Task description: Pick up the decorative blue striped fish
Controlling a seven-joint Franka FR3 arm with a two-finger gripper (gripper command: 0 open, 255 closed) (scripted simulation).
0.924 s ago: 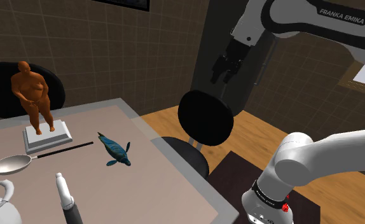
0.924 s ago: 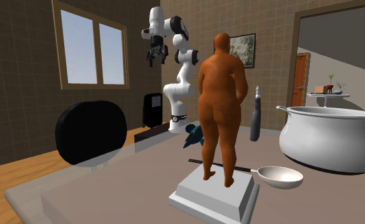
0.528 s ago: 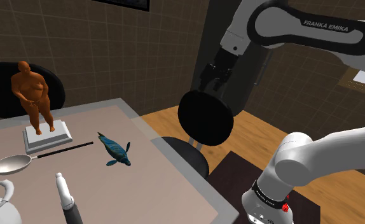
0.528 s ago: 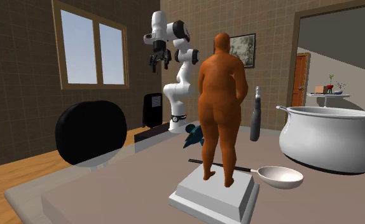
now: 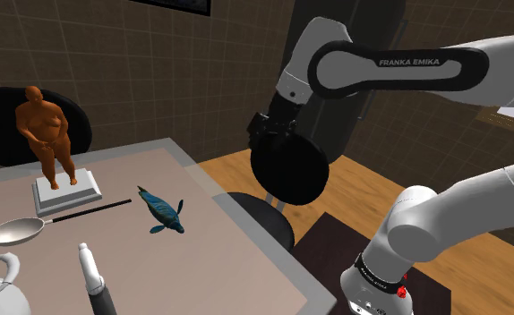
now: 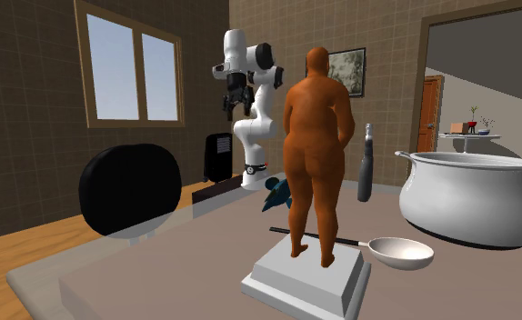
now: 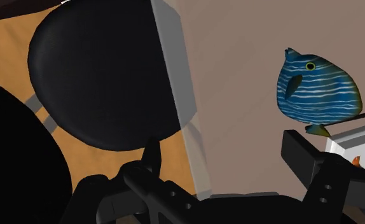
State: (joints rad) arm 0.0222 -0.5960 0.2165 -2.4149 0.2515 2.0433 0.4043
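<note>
The blue fish with pale stripes (image 5: 161, 211) lies on the beige table top (image 5: 210, 268), near the edge on the shoulder view's right. In the second exterior view the fish (image 6: 274, 193) pokes out from behind the brown figure. My black gripper (image 5: 260, 136) hangs in the air beyond that table edge, well above and to the right of the fish, in front of a round black chair. In the wrist view the fish (image 7: 318, 91) sits ahead of the right fingertip (image 7: 300, 147). The gripper (image 7: 226, 159) is open, with nothing between its fingers.
A brown human statue (image 5: 47, 134) on a pale base stands at the table's back. A metal spoon (image 5: 18, 231), a black-handled utensil (image 5: 94, 282) and a large pot (image 6: 473, 195) share the table. Black round chairs (image 5: 288, 166) stand beside the table edge.
The arm has swung toward the shoulder view's left and lowered, bringing the gripper closer to the table edge. The fish and other objects have not moved.
</note>
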